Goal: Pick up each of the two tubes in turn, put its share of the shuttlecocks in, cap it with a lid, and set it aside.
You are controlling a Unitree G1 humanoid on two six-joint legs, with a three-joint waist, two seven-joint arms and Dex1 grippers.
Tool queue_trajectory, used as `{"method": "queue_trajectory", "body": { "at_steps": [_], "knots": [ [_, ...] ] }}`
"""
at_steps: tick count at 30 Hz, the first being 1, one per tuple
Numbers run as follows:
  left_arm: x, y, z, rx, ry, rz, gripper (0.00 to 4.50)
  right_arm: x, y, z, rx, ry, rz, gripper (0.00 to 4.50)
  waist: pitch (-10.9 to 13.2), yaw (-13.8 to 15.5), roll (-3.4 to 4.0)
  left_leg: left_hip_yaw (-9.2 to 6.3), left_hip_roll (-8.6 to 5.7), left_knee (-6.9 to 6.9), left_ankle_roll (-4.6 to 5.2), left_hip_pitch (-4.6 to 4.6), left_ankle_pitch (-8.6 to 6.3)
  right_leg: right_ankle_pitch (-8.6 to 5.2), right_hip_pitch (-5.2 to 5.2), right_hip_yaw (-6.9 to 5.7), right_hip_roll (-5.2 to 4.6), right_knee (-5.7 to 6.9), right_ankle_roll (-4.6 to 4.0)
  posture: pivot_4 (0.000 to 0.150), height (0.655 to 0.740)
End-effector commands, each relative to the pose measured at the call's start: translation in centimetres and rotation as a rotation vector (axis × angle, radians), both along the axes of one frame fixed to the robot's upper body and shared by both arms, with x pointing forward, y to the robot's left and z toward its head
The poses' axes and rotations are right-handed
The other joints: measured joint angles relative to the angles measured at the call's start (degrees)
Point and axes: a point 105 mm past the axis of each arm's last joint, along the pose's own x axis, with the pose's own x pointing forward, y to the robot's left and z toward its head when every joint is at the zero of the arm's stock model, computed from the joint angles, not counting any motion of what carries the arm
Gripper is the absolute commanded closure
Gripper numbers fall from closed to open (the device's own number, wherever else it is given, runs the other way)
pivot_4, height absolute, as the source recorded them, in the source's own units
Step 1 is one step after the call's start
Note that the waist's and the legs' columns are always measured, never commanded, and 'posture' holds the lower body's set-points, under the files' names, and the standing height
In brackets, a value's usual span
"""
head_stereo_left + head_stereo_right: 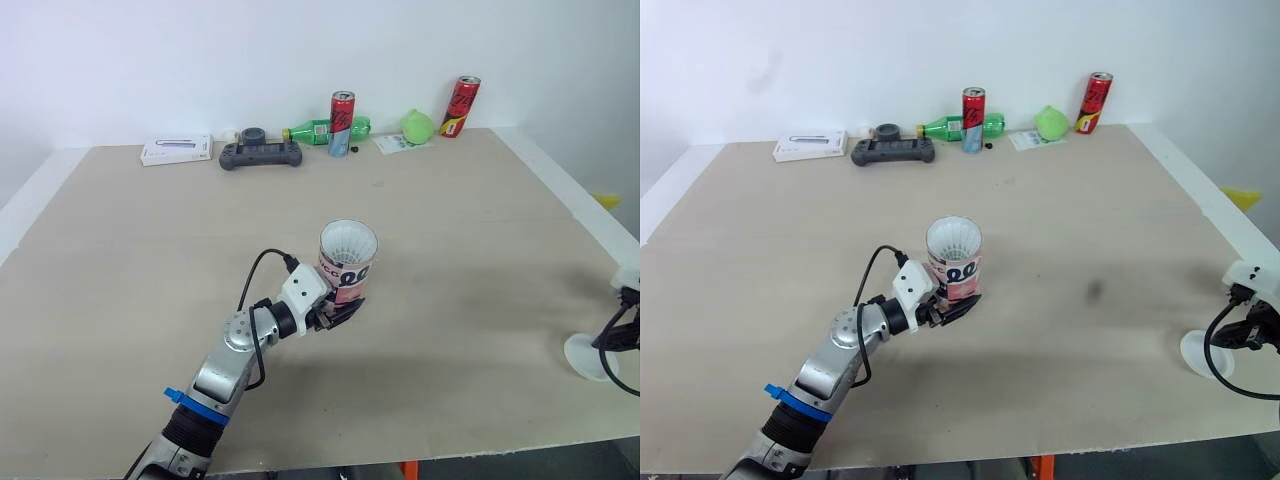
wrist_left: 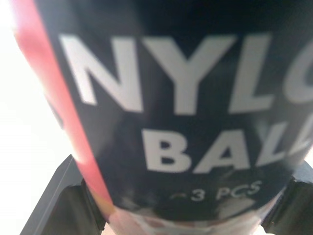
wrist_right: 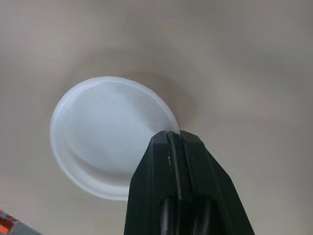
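Looking down from the head camera, I see the left gripper (image 1: 335, 315) clenched around the lower part of the short black-and-red cardboard tube (image 1: 347, 272), holding it upright near the middle of the pale wooden table (image 1: 150, 260). The tube has no lid on, and white shuttlecock feathers (image 1: 348, 243) fill its open mouth right up to the rim. On my left wrist view the tube's label, white lettering on black with a red stripe, sits hard up against the lens, with a black finger (image 2: 58, 200) pressed to it on each side.

Over at the table's right-hand edge, well apart from the tube, the round translucent white plastic lid (image 3: 102, 132) lies on the tabletop. The right gripper (image 3: 173, 134) has its two fingers squeezed together right at the lid's rim. I think the thin rim is nipped between the tips, though the tips themselves cover that spot.

Along the far edge of the table stand a flat white box (image 1: 177, 150), a dark grey handheld controller (image 1: 260, 155), a green plastic bottle (image 1: 320, 130) lying on its side, an upright red drinks can (image 1: 342, 115) in front of it, a round green object (image 1: 418, 125) and a second red can (image 1: 461, 105) leaning at the corner.
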Motion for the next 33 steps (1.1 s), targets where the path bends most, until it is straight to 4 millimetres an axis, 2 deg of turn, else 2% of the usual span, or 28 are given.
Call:
{"method": "queue_trajectory", "body": {
  "at_steps": [1,3,6,8,12,15,18,23,33],
  "knots": [
    [0.5,0.1,1.2,-0.067,-0.027,0.019,1.40,0.5,5.0,4.6,0.134,-0.114,0.192,4.44,0.0,0.0,0.10,-0.11,-0.07,0.00,0.00,-0.08,0.00,-0.01,-0.01,0.01,-0.01,0.01,0.01,0.150,0.7377],
    [0.7,0.2,1.1,-0.084,-0.013,0.026,1.40,-0.1,7.4,5.5,0.185,-0.104,0.260,4.44,0.0,-0.1,0.22,-0.13,-0.05,0.00,-0.02,-0.07,-0.04,-0.01,-0.04,0.01,-0.01,0.00,0.01,0.150,0.7377],
    [0.7,0.0,0.1,-0.090,0.023,0.017,1.40,-0.2,13.0,8.0,0.255,-0.177,0.438,4.44,0.0,-0.3,0.22,-0.24,0.06,0.02,-0.05,-0.05,-0.07,-0.01,-0.05,-0.05,0.08,-0.01,0.02,0.150,0.7377],
    [0.6,-0.4,-0.6,-0.070,0.036,-0.003,1.40,0.0,15.4,9.4,0.264,-0.248,0.514,4.44,0.0,-0.2,0.25,-0.27,0.10,0.09,-0.13,-0.04,-0.12,-0.01,-0.09,-0.14,0.16,-0.04,0.02,0.150,0.7377],
    [0.6,-0.7,-1.8,-0.063,0.095,-0.038,1.40,2.2,20.5,13.5,0.264,-0.496,0.674,4.44,0.0,-0.1,0.20,-0.36,0.23,0.16,-0.42,-0.24,-0.11,-0.03,-0.21,-0.56,0.20,-0.22,-0.01,0.150,0.7377],
    [0.7,-0.7,-2.6,-0.048,0.128,-0.051,1.40,3.7,23.5,15.8,0.295,-0.616,0.748,4.44,-0.1,-0.1,0.23,-0.38,0.29,0.18,-0.44,-0.27,-0.12,-0.03,-0.21,-0.73,0.04,-0.36,-0.01,0.150,0.7377],
    [0.9,-0.7,-3.2,-0.033,0.142,-0.059,1.40,5.3,25.6,17.1,0.274,-0.681,0.810,4.44,-0.1,0.2,0.18,-0.37,0.36,0.17,-0.42,-0.35,-0.11,-0.03,-0.18,-0.76,0.02,-0.44,-0.01,0.150,0.7377],
    [0.8,-0.8,-3.8,-0.005,0.129,-0.076,1.40,7.1,28.9,17.9,0.230,-0.715,0.926,4.44,-0.1,0.6,0.19,-0.34,0.30,0.13,-0.20,-0.49,-0.19,-0.01,-0.29,-0.68,-0.13,-0.36,0.00,0.150,0.7377],
    [0.7,-0.8,-4.8,0.072,0.105,-0.077,1.40,6.5,30.7,16.7,0.219,-0.627,1.068,4.44,-0.1,1.2,0.21,-0.45,0.30,0.15,-0.04,-0.62,-0.27,0.05,-0.52,-0.68,-0.07,-0.15,-0.05,0.150,0.7377]
  ]
}}
